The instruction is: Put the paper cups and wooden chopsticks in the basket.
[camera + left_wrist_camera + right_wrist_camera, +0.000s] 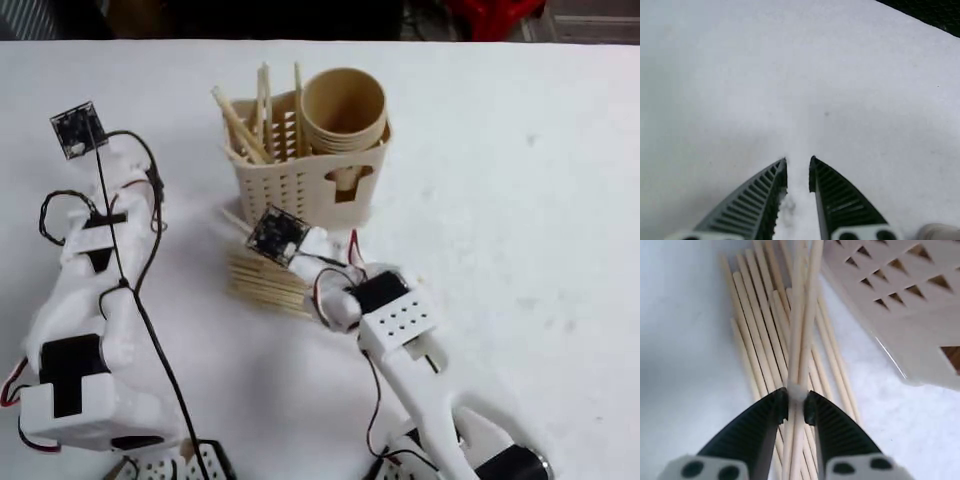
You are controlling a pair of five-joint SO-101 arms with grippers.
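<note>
Right gripper (796,395) is clamped on what looks like two pale round wooden chopsticks (804,335). They're pinched partway along w/ the rest of their length running out both ahead of and behind the jaws. Directly under the jaws is the loose pile (755,345) of the same pale sticks, lying flat on the white table (520,200). The cream perforated plastic basket (900,315) sits just beside that pile, ahead of the jaws and off to one side, close but not touching them afaict. From the high cam a stack of tan paper cups (345,105) is already inside it. There's also a bunch of upright sticks (255,120) in the compartment next to the cups.

Left gripper (797,165): jaws a little apart, nothing between them, just bare table under and ahead.

So imo the step in hand is lifting this pair and dropping it in w/ the upright ones. The grip is partway along, so the free parts on both sides could swivel. Lift slow and straight up until the far tips clear the pile, otherwise they drag neighbours along. Get well above the basket rim before going sideways, bc that wall is close. Then tilt so the far ends point down into the stick compartment, not the cup side, and only then let go. Plenty of sticks left, so maybe halfway through.
</note>
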